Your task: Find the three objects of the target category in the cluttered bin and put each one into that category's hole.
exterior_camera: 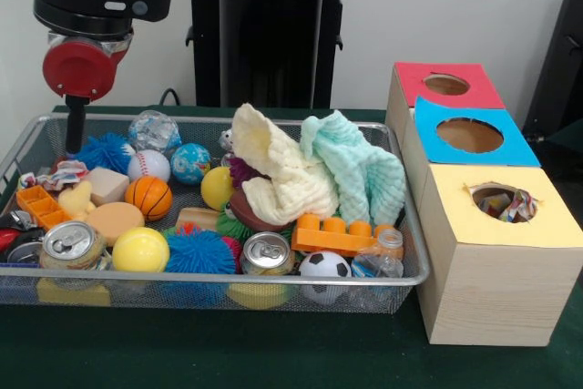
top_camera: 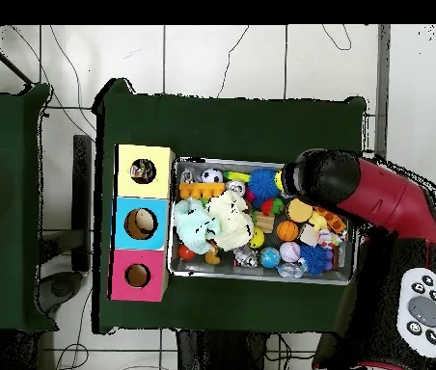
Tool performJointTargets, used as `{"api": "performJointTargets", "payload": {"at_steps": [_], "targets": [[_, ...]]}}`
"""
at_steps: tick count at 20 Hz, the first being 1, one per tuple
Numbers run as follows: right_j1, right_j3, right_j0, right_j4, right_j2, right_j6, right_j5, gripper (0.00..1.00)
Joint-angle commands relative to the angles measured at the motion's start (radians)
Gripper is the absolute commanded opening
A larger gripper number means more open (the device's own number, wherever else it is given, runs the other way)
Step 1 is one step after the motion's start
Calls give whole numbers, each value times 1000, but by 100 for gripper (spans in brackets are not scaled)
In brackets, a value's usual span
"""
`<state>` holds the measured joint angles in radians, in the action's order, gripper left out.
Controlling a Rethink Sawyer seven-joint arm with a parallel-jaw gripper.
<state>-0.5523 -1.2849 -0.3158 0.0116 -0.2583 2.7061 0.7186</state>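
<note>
A wire mesh bin [exterior_camera: 273, 281] holds a jumble of things. Among them are a baseball [exterior_camera: 148, 166], a basketball [exterior_camera: 148, 197], a yellow ball [exterior_camera: 140, 249], a soccer ball [exterior_camera: 324, 266], two drink cans [exterior_camera: 70, 241] [exterior_camera: 267, 252] and an orange toy brick [exterior_camera: 337, 236]. A cream cloth [exterior_camera: 278, 175] and a mint cloth [exterior_camera: 360, 166] are heaped in the middle. My gripper [exterior_camera: 73, 138] hovers above the bin's near left part. From overhead the arm [top_camera: 357, 188] hides the gripper.
Three boxes with round holes stand in a row beside the bin: red [exterior_camera: 446, 85], blue [exterior_camera: 469, 135] and yellow [exterior_camera: 492, 225]. Something crumpled and colourful shows inside the yellow box's hole [exterior_camera: 504, 202]. Overhead, the boxes [top_camera: 141, 224] stand left of the bin [top_camera: 260, 277].
</note>
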Motion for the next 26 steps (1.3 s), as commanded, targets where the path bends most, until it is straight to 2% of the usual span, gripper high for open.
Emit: {"api": "performJointTargets", "payload": {"at_steps": [1, 13, 14, 26], "targets": [[42, -83, 2, -45, 91, -63, -8, 0], [29, -93, -6, -48, 102, -95, 7, 0], [27, -97, -11, -48, 108, -103, 1, 100], [29, -85, 1, -68, 91, -100, 2, 100]]}}
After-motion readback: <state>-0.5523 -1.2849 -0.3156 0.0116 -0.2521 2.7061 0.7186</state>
